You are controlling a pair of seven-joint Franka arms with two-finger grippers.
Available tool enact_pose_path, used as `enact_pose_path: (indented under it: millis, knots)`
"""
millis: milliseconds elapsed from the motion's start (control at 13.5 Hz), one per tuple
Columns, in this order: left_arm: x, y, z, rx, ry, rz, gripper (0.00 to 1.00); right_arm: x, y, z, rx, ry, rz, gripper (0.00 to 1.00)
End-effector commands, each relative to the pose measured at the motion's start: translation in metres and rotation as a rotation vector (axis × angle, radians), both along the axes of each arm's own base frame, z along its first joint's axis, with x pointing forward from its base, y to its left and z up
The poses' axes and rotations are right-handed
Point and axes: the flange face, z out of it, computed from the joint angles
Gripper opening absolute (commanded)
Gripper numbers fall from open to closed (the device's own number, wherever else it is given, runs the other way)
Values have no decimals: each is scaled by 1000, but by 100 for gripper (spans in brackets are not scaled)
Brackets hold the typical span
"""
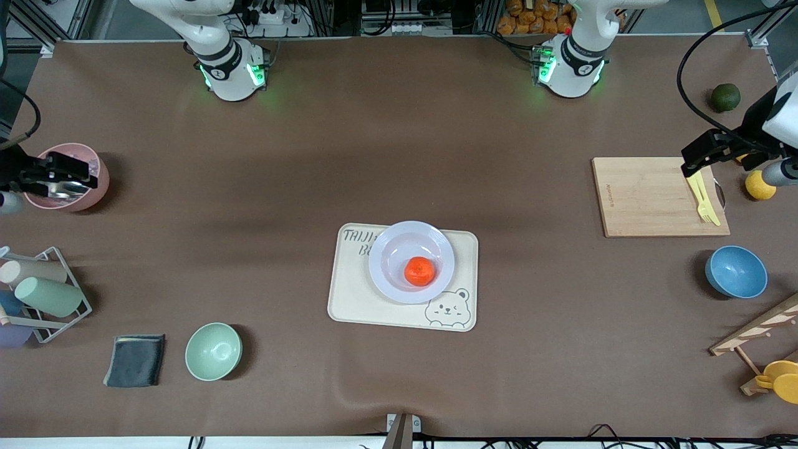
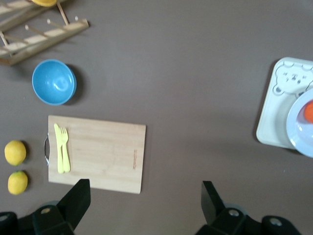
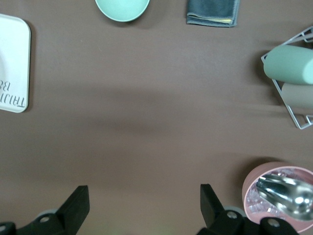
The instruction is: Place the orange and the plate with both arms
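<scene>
The orange [image 1: 419,271] lies in the sunken centre of the pale lavender plate [image 1: 388,248]. The plate sits on a cream tray [image 1: 355,299] with a bear drawing at mid-table. My left gripper [image 1: 703,156] is open and empty, raised over the wooden cutting board's edge at the left arm's end. Its wrist view [image 2: 144,192] shows the plate's rim [image 2: 299,132] and a slice of the orange [image 2: 309,111] at the frame's edge. My right gripper [image 1: 65,176] is open and empty over the pink bowl at the right arm's end; it also shows in the right wrist view [image 3: 144,193].
A cutting board [image 1: 648,196] carries a yellow fork and knife [image 1: 704,199]. A lemon [image 1: 759,185], a dark green fruit [image 1: 725,97], a blue bowl [image 1: 736,272] and a wooden rack [image 1: 757,333] are nearby. A pink bowl [image 1: 84,193], cup rack [image 1: 47,293], grey cloth [image 1: 135,360] and mint bowl [image 1: 213,351] stand at the right arm's end.
</scene>
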Motion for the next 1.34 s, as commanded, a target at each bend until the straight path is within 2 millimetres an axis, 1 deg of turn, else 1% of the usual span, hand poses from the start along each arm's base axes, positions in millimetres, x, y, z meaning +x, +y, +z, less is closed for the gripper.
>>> enact_pose_path:
  millis: [0, 148, 371, 519, 594, 742, 965, 1261]
  knots:
    - [-9, 1, 2, -17, 23, -13, 100, -22, 6, 15, -30, -44, -35, 100]
    - [-9, 0, 3, -17, 21, -19, 100, -29, 4, 36, -36, -109, -49, 100]
    - [-7, 3, 5, -18, 6, -27, 100, -21, 17, 49, -45, -165, -69, 100]
    - [-6, 7, 9, -19, -7, -31, 100, -19, 19, 57, -98, -181, -55, 100]
    - [-6, 10, 9, -19, -9, -31, 100, -19, 21, 57, -110, -180, -49, 100]
    - [-6, 8, 9, -21, -9, -33, 100, -19, 19, 57, -110, -177, -52, 100]
    - [-4, 8, 5, -19, -3, -34, 100, -19, 23, 59, -109, -184, -45, 100]
    - [-5, 10, 7, -19, -6, -36, 100, -16, 23, 59, -108, -196, -60, 100]
